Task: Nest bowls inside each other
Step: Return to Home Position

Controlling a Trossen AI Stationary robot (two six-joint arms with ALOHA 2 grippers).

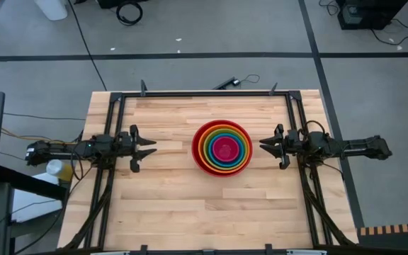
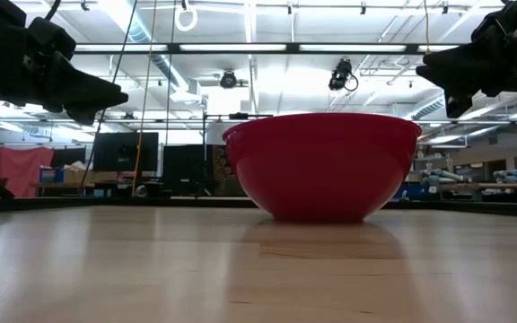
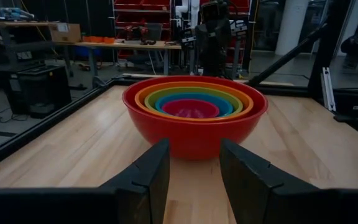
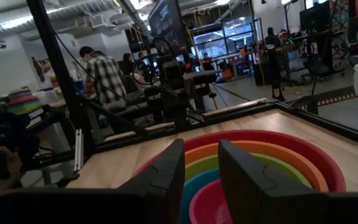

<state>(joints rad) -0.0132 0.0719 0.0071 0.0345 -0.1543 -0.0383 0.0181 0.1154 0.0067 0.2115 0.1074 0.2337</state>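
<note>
The bowls sit nested in one stack [image 1: 222, 147] near the table's middle, the red bowl [image 3: 194, 118] outermost with its base on the wood. Inside it lie orange, green, blue and the pink bowl [image 1: 223, 149] in the centre. My left gripper [image 1: 149, 147] hovers at the left side of the table, pointing level at the stack, open with nothing between its fingers [image 3: 194, 180]. My right gripper [image 1: 264, 146] hovers at the right side, pointing at the stack, open and empty [image 4: 202, 168].
A black metal frame [image 1: 204, 93] runs along the table's far edge and both sides. Bare wood lies all round the stack. Beyond the table stand workbenches, and a person [image 4: 104, 74] shows in the room.
</note>
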